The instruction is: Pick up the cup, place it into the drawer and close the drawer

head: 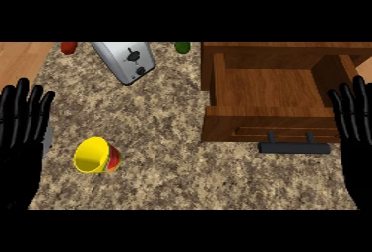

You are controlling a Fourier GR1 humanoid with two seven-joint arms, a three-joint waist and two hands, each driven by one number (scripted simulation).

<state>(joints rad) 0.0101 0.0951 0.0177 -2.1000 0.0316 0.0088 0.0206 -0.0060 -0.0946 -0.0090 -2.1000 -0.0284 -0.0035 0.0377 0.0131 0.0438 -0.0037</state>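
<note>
Both hands rest with fingers spread straight, holding nothing: left hand (22,133) at nine o'clock, right hand (354,123) at three. The left is nearer the cup (97,155); better to approach from the side and curl round its wall. The cup, yellow with a red band, stands upright on the counter (174,123) at seven o'clock, well apart from the open drawer (265,83) at one o'clock.

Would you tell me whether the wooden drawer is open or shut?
Open: the drawer is pulled out, bare wooden floor showing, handle toward the robot.
</note>
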